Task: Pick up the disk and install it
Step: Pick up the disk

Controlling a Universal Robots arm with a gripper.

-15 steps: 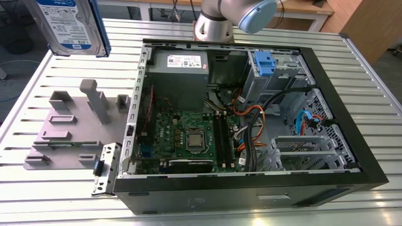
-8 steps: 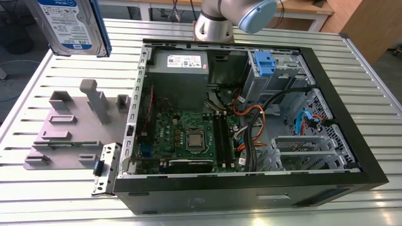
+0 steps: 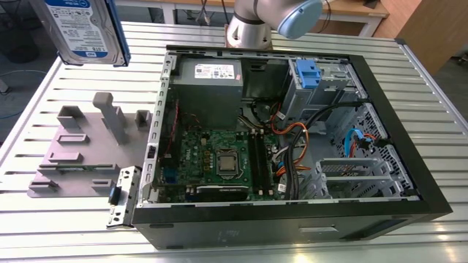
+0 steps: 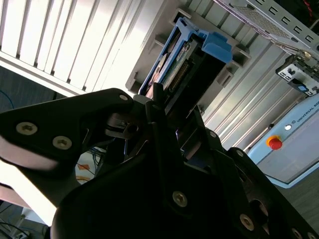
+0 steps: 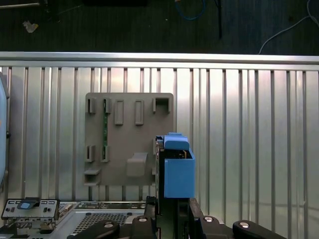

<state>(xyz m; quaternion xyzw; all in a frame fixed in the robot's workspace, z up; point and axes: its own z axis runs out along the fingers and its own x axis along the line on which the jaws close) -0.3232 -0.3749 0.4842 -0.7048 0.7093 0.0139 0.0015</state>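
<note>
High over the grey fixture plate (image 5: 129,134) and near the open computer case (image 3: 431,203), the gripper (image 5: 172,211) is clamped on the disk (image 5: 178,174) at its rear, blue handle end pointing away from the wrist, presumably leaving the rails unobstructed for seating.

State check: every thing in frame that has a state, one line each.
the disk: in the air, clamped by the gripper, not installed
gripper: shut on the disk
computer case: side open, internals exposed
grey fixture: flat on the table
green board: seated on edge in a fixture slot
</note>
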